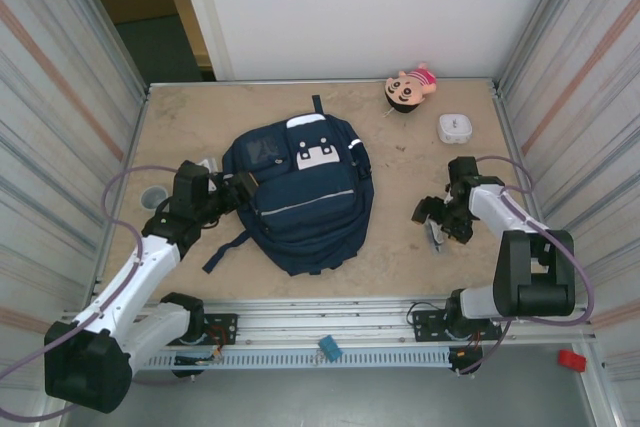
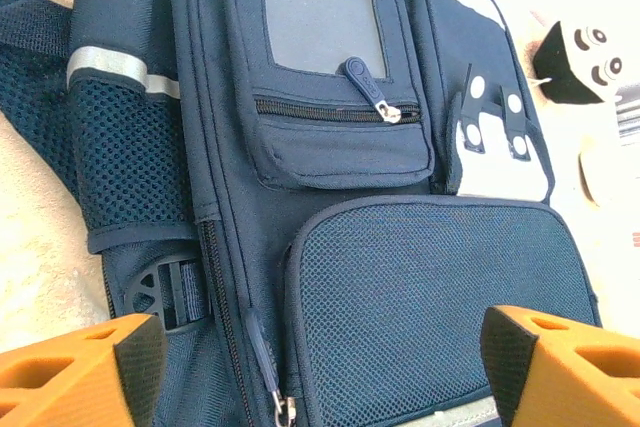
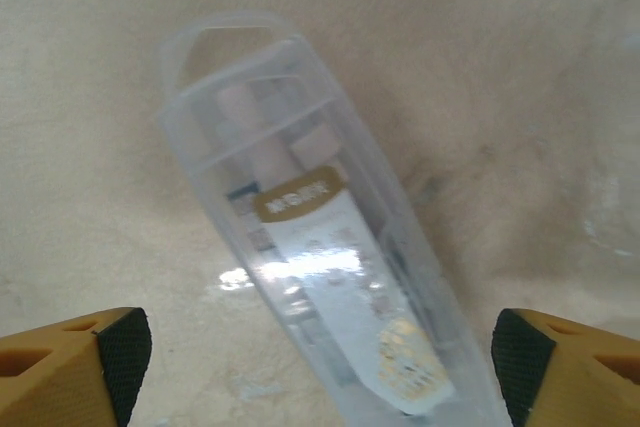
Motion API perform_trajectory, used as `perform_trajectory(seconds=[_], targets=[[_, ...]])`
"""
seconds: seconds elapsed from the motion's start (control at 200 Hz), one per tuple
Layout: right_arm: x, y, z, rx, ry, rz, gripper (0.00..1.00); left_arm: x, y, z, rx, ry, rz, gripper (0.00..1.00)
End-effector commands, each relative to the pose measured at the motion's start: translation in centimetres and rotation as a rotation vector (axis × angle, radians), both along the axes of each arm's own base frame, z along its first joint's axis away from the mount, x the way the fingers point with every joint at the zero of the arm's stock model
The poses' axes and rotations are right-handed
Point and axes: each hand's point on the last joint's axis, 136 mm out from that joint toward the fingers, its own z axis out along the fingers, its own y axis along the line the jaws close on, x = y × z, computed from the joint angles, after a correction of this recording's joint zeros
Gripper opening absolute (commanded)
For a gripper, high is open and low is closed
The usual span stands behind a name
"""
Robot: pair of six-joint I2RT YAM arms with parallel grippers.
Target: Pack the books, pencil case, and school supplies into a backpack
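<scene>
Backpack (image 1: 300,197), navy-blue with white patches on its top pocket, lies flat on its back at the middle of the tabletop (image 1: 390,262), top end toward the far wall and straps trailing from its near left corner; the small windowed front pocket shows its zip closed in the left wrist view, with a mesh pocket below it and a mesh side pocket crossed by a pale stripe. Left end effector (image 1: 243,187) sits at the backpack's left edge, aimed across the front face; its orange fingers (image 2: 70,377) stand wide apart with nothing between them, and whether they touch the fabric cannot be told. Pencil case (image 3: 330,247), a long, slim, translucent case with pale contents and a gold-brown label, lies on the tabletop to the right of the backpack, clear of it. Right end effector (image 1: 437,219) hangs directly over that case; its jaws are spread wide, one finger on either side of the case with a gap at each, gripping nothing. Plush doll (image 1: 410,85) lies beyond the backpack's far right corner; white square box (image 1: 455,128) sits right of the backpack, farther back than the pencil case; grey round cup (image 1: 153,195) stands left of the backpack, past the left arm.
</scene>
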Motion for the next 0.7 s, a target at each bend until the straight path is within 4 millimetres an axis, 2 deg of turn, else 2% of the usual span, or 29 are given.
perform_trajectory(seconds=[0.0,0.18,0.215,0.306,0.411,0.541,0.616,0.692], targets=[[-0.9,-0.8,0.0,-0.057,0.064,-0.01,0.91,0.2,-0.4,-0.2,-0.021,0.005,-0.01,0.83],[-0.7,0.5,-1.5,-0.054,0.119,0.067,0.87,0.2,-0.5,0.1,-0.016,-0.007,-0.028,0.83],[-0.7,0.3,-1.7,-0.068,0.127,0.069,0.82,0.1,-0.5,0.3,-0.013,-0.016,-0.035,0.82],[-0.5,0.2,-2.1,-0.084,0.143,0.074,0.65,0.2,-0.7,0.7,-0.002,-0.046,-0.056,0.8],[-0.1,-0.4,-1.9,-0.121,0.122,0.072,0.54,0.4,-1.3,1.4,0.018,-0.084,-0.101,0.79],[1.0,-0.1,-0.3,-0.1,0.028,0.064,0.46,0.1,-4.7,2.6,0.103,-0.172,-0.293,0.79],[2.1,0.8,1.6,-0.048,-0.086,0.06,0.45,-0.6,-7.8,3.3,0.191,-0.245,-0.469,0.79],[3.4,2.5,4.5,0.055,-0.253,0.073,0.47,-2.0,-11.1,3.7,0.295,-0.324,-0.665,0.8]])
